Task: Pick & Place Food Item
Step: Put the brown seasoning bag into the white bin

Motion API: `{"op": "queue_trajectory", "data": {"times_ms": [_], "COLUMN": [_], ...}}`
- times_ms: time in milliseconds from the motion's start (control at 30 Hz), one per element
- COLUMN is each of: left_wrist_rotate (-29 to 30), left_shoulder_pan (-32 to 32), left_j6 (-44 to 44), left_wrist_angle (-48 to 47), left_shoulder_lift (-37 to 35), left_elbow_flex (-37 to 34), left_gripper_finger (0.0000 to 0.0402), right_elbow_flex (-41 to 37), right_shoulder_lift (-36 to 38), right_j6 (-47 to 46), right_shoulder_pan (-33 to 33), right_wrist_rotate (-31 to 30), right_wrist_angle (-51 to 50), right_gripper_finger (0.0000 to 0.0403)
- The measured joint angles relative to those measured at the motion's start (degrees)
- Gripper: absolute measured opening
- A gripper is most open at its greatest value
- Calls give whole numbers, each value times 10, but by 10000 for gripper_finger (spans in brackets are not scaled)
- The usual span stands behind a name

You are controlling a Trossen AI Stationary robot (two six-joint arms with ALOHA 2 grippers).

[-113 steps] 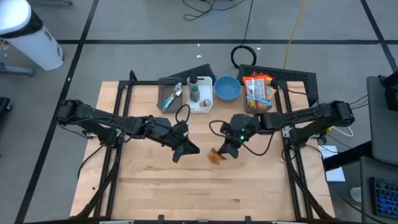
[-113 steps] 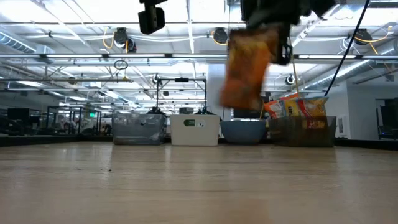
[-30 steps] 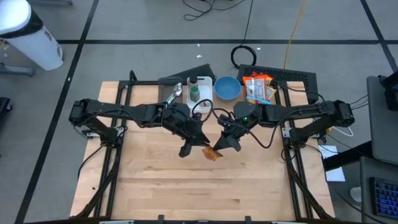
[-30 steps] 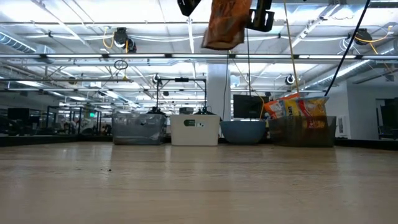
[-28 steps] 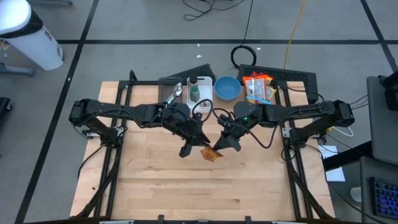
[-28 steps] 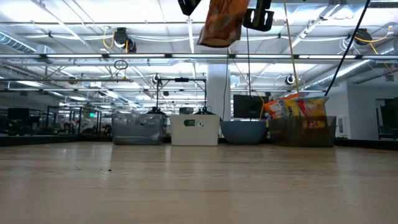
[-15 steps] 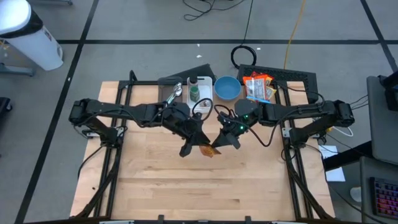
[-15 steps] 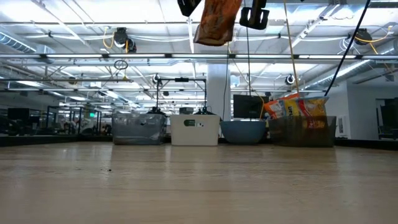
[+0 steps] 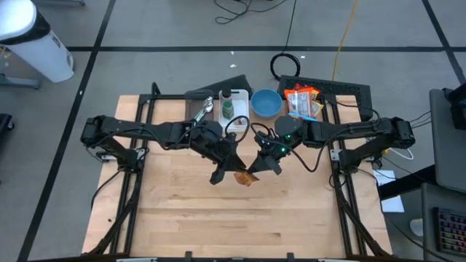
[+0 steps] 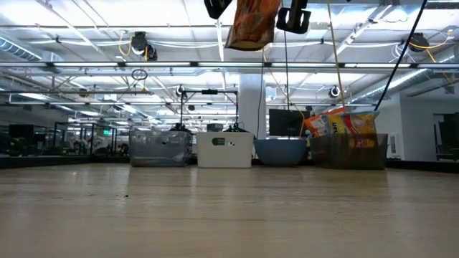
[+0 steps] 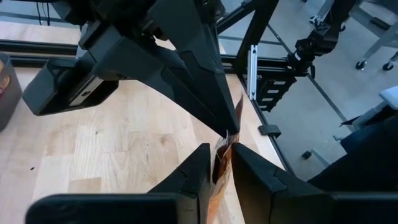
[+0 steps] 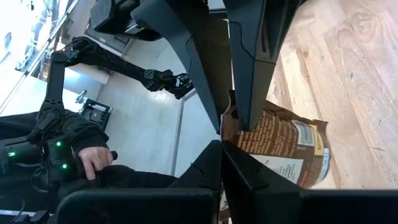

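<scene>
An orange-brown snack bag [image 9: 242, 178] hangs high over the middle of the wooden table [image 9: 189, 225]; it also shows in the low view [image 10: 251, 25]. My left gripper [image 9: 233, 173] comes at it from the table's left and my right gripper [image 9: 252, 172] from the right. Only the right is shut on the bag's top, the left still slightly open around it, their fingertips almost meeting. The left wrist view has the bag [image 11: 222, 167] between that arm's fingers. The right wrist view shows the bag's printed face [image 12: 280, 149]. My left gripper has the bag's upper edge [image 11: 225, 149] between its two fingers, only at their free ends, not yet closed on it. It slants down from the table's left. The bag hangs below, clear of the table. My right gripper pinches the bag's top corner [image 12: 231, 127] between its shut fingertips, slanting down from the table's right, right beside the left fingers [image 12: 252, 93]. The bag hangs below it, slightly tilted.
Along the far edge stand a clear bin with utensils [image 9: 200, 113], a white bin with a bottle [image 9: 233, 109], a blue bowl [image 9: 266, 102] and a dark bin of snack bags [image 9: 302, 102]. Bare wood lies below and nearer. A person's hand [image 12: 93, 158] shows beyond the table.
The bag has swung slightly toward the table's left while only the right gripper has kept hold of its top in nearly the same place.
</scene>
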State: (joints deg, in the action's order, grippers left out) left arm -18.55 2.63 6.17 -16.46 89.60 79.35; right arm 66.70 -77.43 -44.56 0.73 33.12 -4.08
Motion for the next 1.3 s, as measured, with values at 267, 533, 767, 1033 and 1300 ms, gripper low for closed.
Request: {"op": "queue_trajectory", "data": {"times_ms": [267,533,767,1033,1300], "left_wrist_rotate": [-1,-2,0,7,6], "left_shoulder_pan": [0,-2,-2,-2,-14], "left_j6": [0,2,13,21,47], "left_wrist_angle": [3,5,5,6,6], "left_shoulder_lift": [0,0,0,0,0], "left_elbow_flex": [0,0,0,0,0], "left_gripper_finger": [12,5,4,2,2], "right_elbow_flex": [0,0,0,0,0], "right_shoulder_lift": [0,0,0,0,0], "right_j6": [0,2,10,1,-6], "right_shoulder_pan": [0,0,0,8,31], "right_wrist_rotate": [1,0,1,-24,-27], "right_wrist_angle": [0,0,0,0,0], "right_gripper_finger": [0,0,4,83,197]}}
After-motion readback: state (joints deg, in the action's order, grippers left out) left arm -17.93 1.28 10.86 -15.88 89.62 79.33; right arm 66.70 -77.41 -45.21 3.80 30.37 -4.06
